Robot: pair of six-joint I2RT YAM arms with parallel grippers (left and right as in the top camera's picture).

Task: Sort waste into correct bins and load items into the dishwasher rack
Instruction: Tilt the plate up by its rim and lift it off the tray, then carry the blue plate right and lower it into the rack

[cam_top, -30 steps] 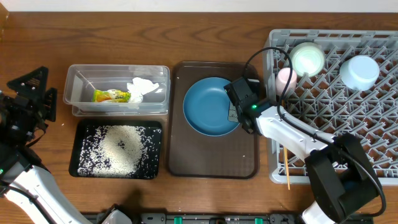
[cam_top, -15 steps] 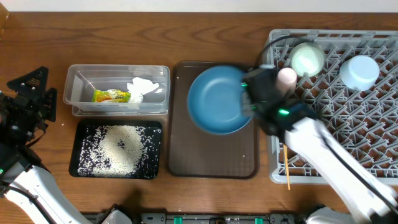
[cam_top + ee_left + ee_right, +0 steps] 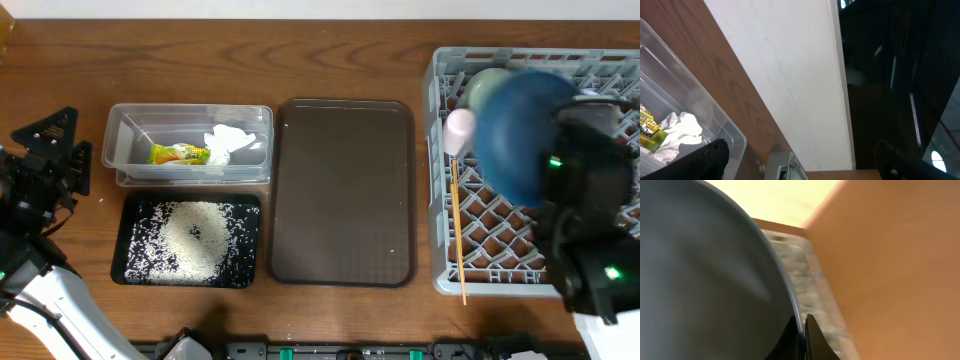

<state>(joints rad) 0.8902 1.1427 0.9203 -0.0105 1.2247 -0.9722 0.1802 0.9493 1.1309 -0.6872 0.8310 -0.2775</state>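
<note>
At the frame's right, the right gripper (image 3: 802,330) pinches the rim of the dark blue plate (image 3: 520,130) above the dishwasher rack (image 3: 500,262), while the left gripper (image 3: 50,150) at far left gapes empty.

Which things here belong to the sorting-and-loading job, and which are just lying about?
Job: dark blue plate in the right claw, dishwasher rack, pink cup, chopsticks, mint bowl, clear tub, napkin, wrapper, black tray, rice, brown serving tray.
Lying about: nothing.

Brown wood-grain tabletop (image 3: 200,60) against a plain white wall (image 3: 790,75), dark glossy panel (image 3: 900,75) beside it
</note>
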